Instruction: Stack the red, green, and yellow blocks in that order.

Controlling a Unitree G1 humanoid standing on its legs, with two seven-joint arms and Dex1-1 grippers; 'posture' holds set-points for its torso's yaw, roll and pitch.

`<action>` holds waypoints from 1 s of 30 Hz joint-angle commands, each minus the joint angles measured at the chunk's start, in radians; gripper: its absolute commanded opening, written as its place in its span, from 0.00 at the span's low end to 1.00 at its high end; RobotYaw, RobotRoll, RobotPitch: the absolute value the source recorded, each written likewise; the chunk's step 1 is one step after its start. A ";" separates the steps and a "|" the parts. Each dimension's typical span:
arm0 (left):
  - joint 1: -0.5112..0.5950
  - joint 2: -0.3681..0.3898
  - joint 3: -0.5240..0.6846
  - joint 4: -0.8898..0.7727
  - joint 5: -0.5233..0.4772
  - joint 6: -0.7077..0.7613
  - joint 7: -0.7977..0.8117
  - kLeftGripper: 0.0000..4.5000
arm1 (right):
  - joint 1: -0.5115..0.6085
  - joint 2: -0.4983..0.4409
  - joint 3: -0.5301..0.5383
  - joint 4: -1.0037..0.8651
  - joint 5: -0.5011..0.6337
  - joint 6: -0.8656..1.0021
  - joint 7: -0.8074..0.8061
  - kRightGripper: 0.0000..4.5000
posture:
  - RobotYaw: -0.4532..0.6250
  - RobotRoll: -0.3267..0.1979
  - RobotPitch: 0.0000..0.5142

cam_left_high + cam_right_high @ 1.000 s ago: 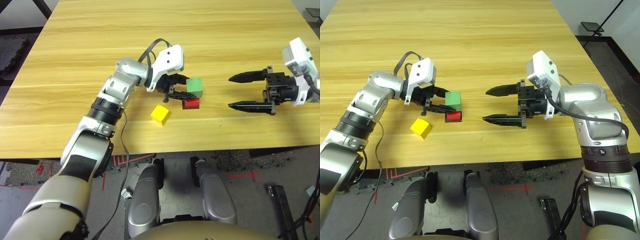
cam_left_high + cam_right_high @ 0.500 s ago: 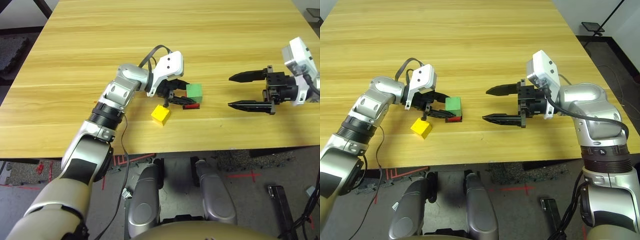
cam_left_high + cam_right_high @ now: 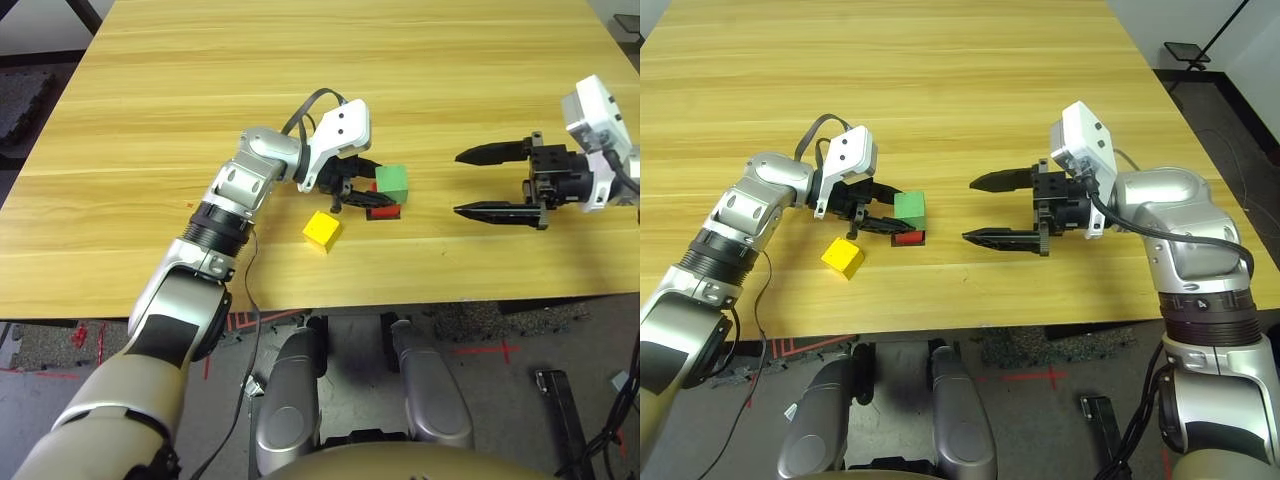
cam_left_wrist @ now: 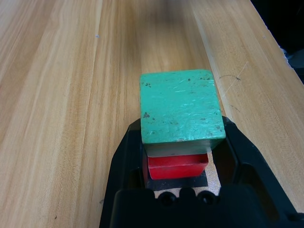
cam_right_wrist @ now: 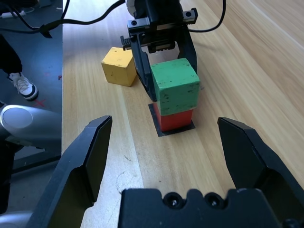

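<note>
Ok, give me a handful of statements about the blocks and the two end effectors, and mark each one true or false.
1. The green block sits on top of the red block. True.
2. The yellow block is on top of the stack. False: it lies on the table beside the stack, apart from it.
3. The left end effector has a finger on either side of the stack. True.
4. The right end effector is shut on the yellow block. False: it is open, holds nothing, and is off to the side of the stack.
5. The red block rests on a flat black square patch. True.
</note>
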 commanded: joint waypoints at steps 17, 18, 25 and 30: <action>0.037 0.018 0.007 -0.103 -0.006 0.064 -0.021 0.46 | -0.027 0.024 0.025 0.023 -0.005 -0.023 0.010 1.00 | 0.69 0.77 0.55; 0.037 0.018 0.007 -0.105 -0.005 0.066 -0.021 0.46 | -0.028 0.025 0.025 0.023 -0.005 -0.023 0.009 1.00 | 0.69 0.77 0.55; 0.030 0.013 0.007 -0.062 0.009 0.042 -0.018 0.46 | -0.021 0.027 0.024 0.012 -0.002 -0.020 0.006 1.00 | 0.68 0.77 0.55; 0.026 0.008 0.007 -0.053 0.010 0.037 -0.017 0.46 | -0.019 0.028 0.023 0.010 -0.001 -0.020 0.005 1.00 | 0.68 0.76 0.55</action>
